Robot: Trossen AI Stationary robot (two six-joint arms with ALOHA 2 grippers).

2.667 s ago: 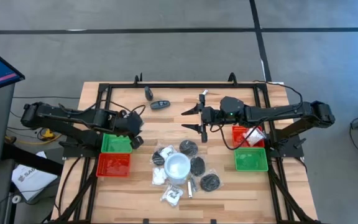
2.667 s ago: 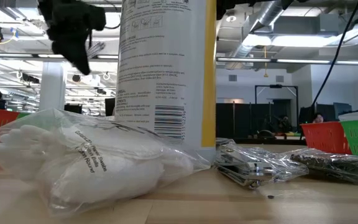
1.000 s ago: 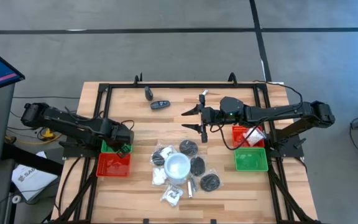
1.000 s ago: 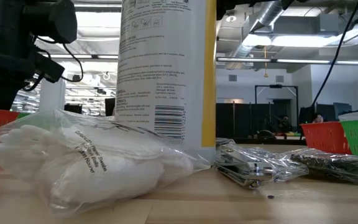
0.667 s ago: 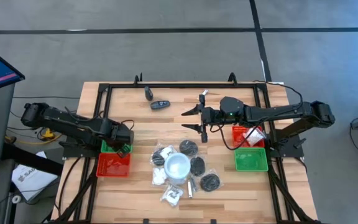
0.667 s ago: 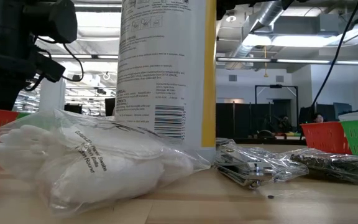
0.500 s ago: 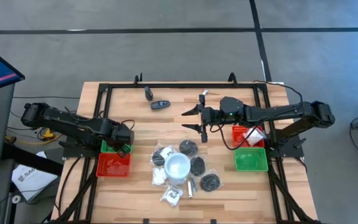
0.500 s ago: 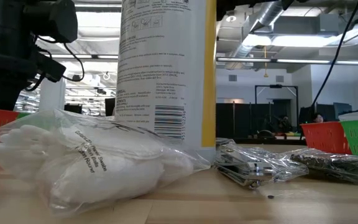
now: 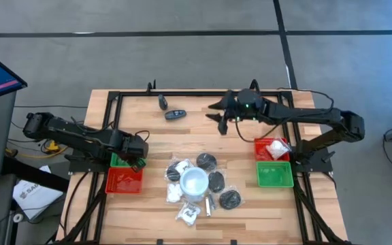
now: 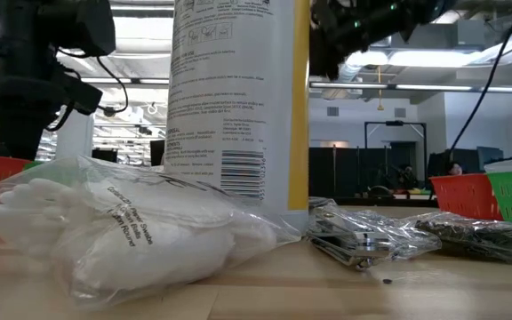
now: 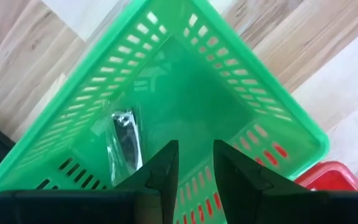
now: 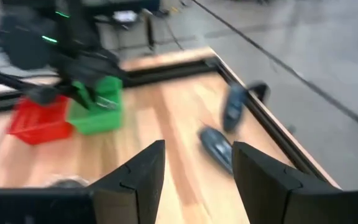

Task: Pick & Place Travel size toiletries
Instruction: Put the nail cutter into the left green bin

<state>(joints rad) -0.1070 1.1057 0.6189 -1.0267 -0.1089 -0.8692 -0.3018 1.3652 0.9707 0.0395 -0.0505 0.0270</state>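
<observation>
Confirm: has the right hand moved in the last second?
Yes. The right hand swung toward the table's far edge, away from the white cup, nearer the dark oblong piece.

The desk (image 9: pixel 182 136) is pale wood with visible grain and a low sheen, edged by a matt black metal frame (image 9: pixel 196 93). The green tray (image 11: pixel 185 99) and the red tray (image 9: pixel 124 180) are perforated plastic, slightly glossy. Clear crinkled film, shiny with highlights, wraps the white pieces (image 10: pixel 132 227) and the black discs (image 9: pixel 216 182). The white cup (image 9: pixel 194 182) looks smooth. The left claw (image 11: pixel 190 180) has matt dark fingers.
</observation>
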